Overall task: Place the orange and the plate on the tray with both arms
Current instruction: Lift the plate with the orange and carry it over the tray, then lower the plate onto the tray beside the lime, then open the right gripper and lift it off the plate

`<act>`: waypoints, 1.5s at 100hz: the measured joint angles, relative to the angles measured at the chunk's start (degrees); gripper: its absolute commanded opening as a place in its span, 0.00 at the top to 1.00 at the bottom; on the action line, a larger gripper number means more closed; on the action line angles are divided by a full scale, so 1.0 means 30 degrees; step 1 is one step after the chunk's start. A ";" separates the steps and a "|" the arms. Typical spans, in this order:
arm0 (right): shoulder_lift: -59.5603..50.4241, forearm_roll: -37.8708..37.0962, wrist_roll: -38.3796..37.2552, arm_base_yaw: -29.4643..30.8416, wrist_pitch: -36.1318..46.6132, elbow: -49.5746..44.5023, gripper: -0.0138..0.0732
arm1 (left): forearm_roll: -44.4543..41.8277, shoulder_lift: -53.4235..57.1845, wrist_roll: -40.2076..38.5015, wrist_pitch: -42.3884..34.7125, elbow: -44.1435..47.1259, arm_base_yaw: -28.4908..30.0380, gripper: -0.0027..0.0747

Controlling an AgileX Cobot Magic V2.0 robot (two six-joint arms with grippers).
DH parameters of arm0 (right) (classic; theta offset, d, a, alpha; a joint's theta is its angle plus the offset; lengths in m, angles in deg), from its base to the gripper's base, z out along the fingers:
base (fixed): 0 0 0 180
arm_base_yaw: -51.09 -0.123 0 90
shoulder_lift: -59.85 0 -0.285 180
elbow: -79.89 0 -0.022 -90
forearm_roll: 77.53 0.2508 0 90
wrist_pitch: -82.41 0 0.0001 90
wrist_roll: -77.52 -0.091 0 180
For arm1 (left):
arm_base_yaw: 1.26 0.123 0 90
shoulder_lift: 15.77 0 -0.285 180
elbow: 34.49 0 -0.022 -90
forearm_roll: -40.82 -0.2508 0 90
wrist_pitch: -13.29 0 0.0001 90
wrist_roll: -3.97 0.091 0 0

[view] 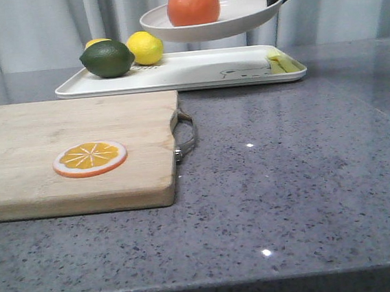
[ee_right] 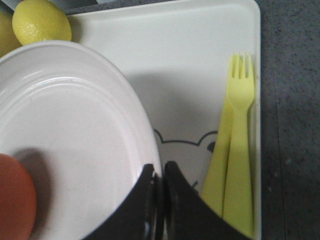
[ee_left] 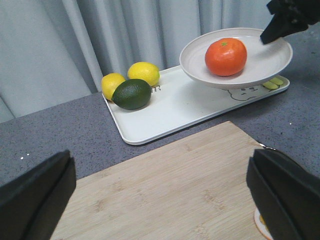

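Pinching the rim of the plate (view: 214, 20), the right gripper (ee_right: 159, 175) holds it aloft over the tray (view: 181, 73) with the orange (view: 193, 3) already on it, so only lowering and release remain, while the left gripper (ee_left: 160, 190) hangs wide and empty.

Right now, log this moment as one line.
right end effector shut on plate rim | orange on plate | plate above tray | left end effector open
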 measured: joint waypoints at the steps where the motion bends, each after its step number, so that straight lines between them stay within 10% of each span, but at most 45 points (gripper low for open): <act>1: 0.0268 -0.0009 0.0000 -0.0019 -0.0140 0.0337 0.95 | 0.0000 0.0000 0.0000 0.0000 0.0000 0.0000 0.11; 45: 0.6198 -0.0115 0.0132 -0.0045 -0.3041 0.7580 0.96 | 0.0000 0.0000 0.0000 0.0000 0.0000 0.0000 0.11; 126: 0.7340 0.0605 0.0299 -0.0045 -0.2937 0.8004 0.95 | 0.0000 0.0000 0.0000 0.0000 0.0000 0.0000 0.11; 150: 0.7340 0.0605 0.0299 -0.0045 -0.2937 0.8004 0.70 | 0.0000 0.0000 0.0000 0.0000 0.0000 0.0000 0.11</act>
